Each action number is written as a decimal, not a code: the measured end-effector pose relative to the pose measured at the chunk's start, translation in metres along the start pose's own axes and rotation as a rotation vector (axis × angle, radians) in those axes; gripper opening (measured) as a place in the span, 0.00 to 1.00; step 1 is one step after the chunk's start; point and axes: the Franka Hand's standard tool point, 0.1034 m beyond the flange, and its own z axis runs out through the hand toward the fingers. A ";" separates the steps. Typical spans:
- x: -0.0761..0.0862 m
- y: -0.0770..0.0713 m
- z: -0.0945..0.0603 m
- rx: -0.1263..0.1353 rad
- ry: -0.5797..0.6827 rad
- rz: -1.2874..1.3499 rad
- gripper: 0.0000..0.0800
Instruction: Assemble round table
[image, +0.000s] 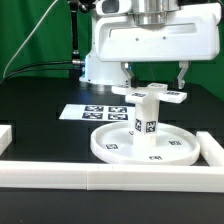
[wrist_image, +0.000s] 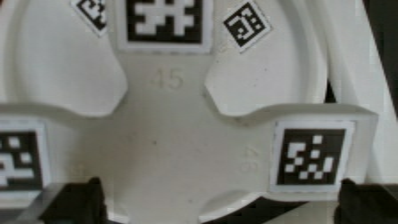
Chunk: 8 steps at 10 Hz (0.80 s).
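The large round disc (image: 108, 150) lies flat on the black table. The short leg (image: 147, 122) stands upright at its middle, and the cross-shaped base piece (image: 150, 96) sits on top of the leg. My gripper (image: 154, 82) hovers over that base piece, open, with the piece reaching out past the fingers. In the wrist view the base piece (wrist_image: 178, 110) fills the picture with its tags. My gripper (wrist_image: 219, 200) shows only as dark fingertips (wrist_image: 75, 200) at the two sides, apart from the plastic.
The marker board (image: 88, 112) lies flat behind the disc toward the exterior view's left. White border rails run along the front (image: 100, 178), the right (image: 212, 150) and the left (image: 5, 137). The robot's white base (image: 100, 60) stands at the back.
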 end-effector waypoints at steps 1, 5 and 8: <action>0.000 0.000 0.000 0.000 0.000 -0.059 0.81; 0.001 0.003 0.001 -0.022 -0.008 -0.435 0.81; 0.002 0.006 0.000 -0.022 -0.026 -0.676 0.81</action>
